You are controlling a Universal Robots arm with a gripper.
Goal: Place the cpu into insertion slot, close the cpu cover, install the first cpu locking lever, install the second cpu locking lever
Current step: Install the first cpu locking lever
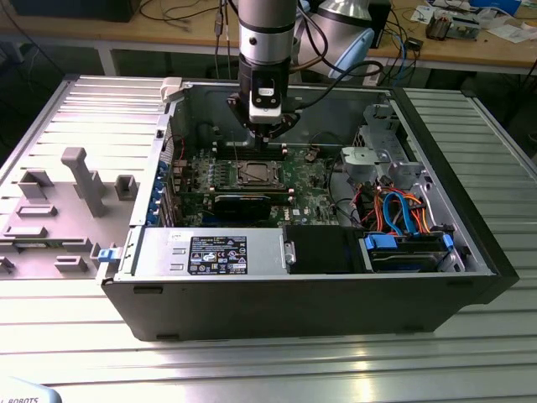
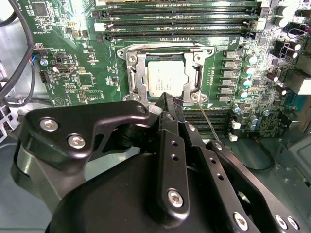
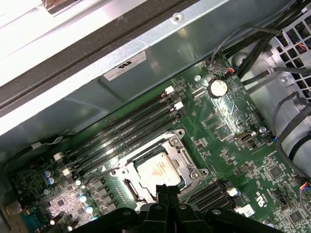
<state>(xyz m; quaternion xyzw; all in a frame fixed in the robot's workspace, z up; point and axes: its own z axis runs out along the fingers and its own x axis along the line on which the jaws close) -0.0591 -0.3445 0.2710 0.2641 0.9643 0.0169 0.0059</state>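
Gripper (image 1: 266, 138) hangs vertical in exterior view, cpu (image 1: 254, 174) just below tips. Second wrist view: jaws pressed together, empty; cpu (image 2: 166, 77) seated just ahead, cpu cover (image 2: 132, 73) apparently down around it; thin locking lever (image 2: 206, 120) beside tips, seemingly unlatched. First wrist view: cpu (image 3: 158, 171) just ahead of gripper (image 3: 167, 190). Judgement: first-lever step in hand; needs controlled downward push.

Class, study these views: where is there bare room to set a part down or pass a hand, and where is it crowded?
Free: the ribbed table in front of the computer case, and the strip on the exterior view's right of it. Crowded: the motherboard around the cpu, where the gripper hangs, and the cables beside it.
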